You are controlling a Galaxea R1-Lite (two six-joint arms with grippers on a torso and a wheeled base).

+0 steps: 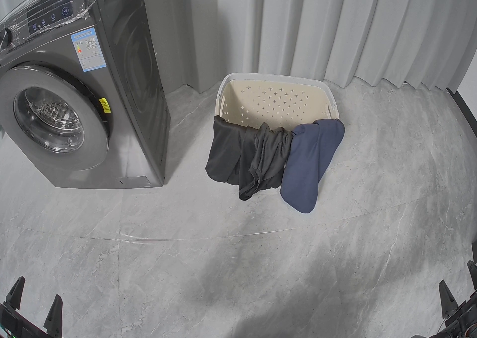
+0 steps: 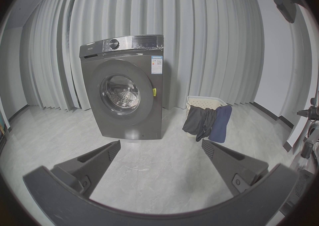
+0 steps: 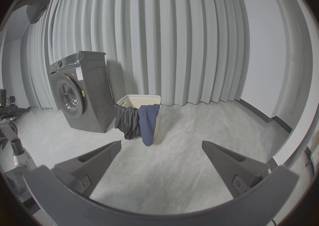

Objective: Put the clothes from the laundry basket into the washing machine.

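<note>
Both grippers are wide open and hold nothing: the left gripper (image 2: 160,143) and the right gripper (image 3: 161,143) hang low over the floor, well short of the work.

The laundry basket (image 1: 278,103) stands at the far edge of the floor, against the curtain (image 1: 318,16). The washing machine (image 1: 84,105) is near it, on our left. A dark grey garment (image 1: 248,157) and a blue garment (image 1: 310,165) hang over the basket's near rim and down its front wall, touching each other, with their lower ends at or near the floor.

We judge that nothing is loaded yet and that the step in hand is the approach for a first pick. The machine's round door (image 1: 54,118) looks shut, so we should settle that before carrying cloth to it.

For the pick, we would close in squarely on the basket and take one garment where it folds over the rim, since the cloth is bunched there. Gripping low on the hanging part risks dragging it across the floor. The blue piece lies on the right arm's side, so that arm suits it. We should lift high enough that the tail comes free of the rim and does not pull the dark one along.
</note>
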